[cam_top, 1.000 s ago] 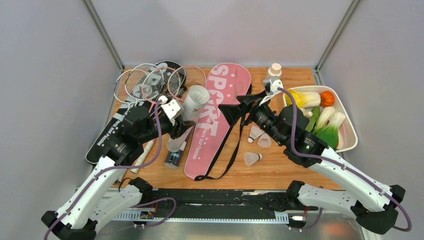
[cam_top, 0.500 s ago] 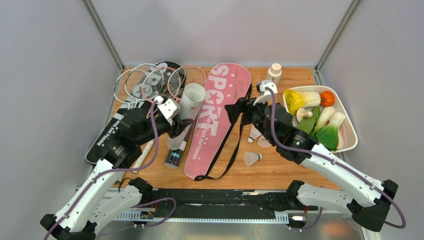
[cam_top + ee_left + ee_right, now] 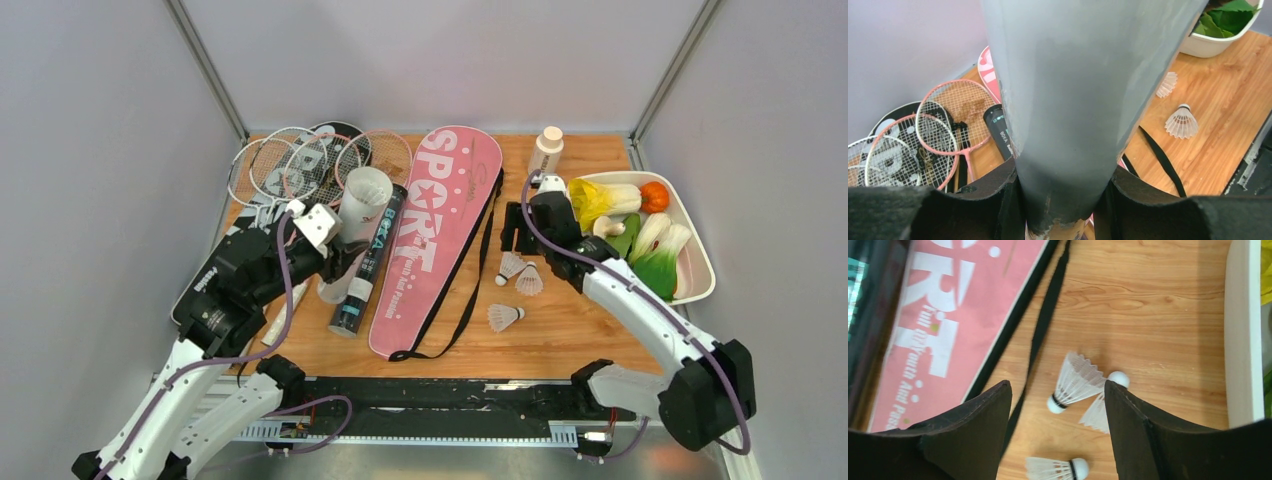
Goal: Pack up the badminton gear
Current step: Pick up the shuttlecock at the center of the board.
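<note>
As the right gripper (image 3: 1058,386) has swung off the pink bag (image 3: 440,215) and come down at centre right of the top view, the three shuttlecocks now lie well below its jaws. They are narrowing but still apart, with no contact on the feathers yet. Left gripper (image 3: 1060,202) stays clamped on the white tube (image 3: 362,195), mouth up, left of centre. Judgement: shuttlecock pick beginning, tube likely the receiver.

We view the whole table (image 3: 560,340) from above and behind; both wrist cameras look down closely, sharing the shuttlecocks (image 3: 1075,377).
</note>
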You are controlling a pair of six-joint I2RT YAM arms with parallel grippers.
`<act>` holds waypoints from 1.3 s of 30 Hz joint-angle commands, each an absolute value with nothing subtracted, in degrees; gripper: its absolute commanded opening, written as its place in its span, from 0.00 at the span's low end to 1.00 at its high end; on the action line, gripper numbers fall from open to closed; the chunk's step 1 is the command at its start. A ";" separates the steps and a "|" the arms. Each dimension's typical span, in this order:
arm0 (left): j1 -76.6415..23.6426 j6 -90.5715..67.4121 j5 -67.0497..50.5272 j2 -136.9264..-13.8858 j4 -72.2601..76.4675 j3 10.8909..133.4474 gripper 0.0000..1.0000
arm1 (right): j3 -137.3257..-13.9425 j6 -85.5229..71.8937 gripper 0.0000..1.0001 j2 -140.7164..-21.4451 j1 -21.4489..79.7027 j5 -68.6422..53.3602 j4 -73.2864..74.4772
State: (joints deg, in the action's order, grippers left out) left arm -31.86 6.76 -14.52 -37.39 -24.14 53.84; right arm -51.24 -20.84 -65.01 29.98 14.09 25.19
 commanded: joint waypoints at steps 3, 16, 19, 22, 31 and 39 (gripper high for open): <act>-31.99 6.84 -18.40 -35.87 -23.78 52.38 0.24 | -54.63 -11.01 0.73 -74.02 18.70 -4.25 25.51; -31.99 2.77 -23.17 -36.48 -20.63 52.92 0.24 | -59.61 -2.58 0.57 -91.52 12.33 -20.90 25.71; -31.99 2.70 -22.99 -36.38 -20.51 52.43 0.24 | -59.37 -2.31 0.51 -92.38 11.93 -21.72 25.67; -31.99 2.66 -22.60 -36.58 -20.13 51.76 0.24 | -59.11 -2.08 0.39 -92.46 11.62 -22.15 25.75; -31.99 2.31 -23.02 -39.60 -20.22 53.51 0.24 | -61.51 -3.29 0.00 -85.17 11.30 -20.05 25.76; -31.94 0.87 -21.98 -43.90 -21.09 56.40 0.24 | -71.79 -5.01 0.00 -73.60 11.87 -20.80 26.49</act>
State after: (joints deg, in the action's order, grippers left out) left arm -31.86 2.15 -21.91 -43.03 -24.03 53.06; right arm -64.79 -3.73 -81.25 11.55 -19.66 28.25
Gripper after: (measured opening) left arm 0.478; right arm 0.004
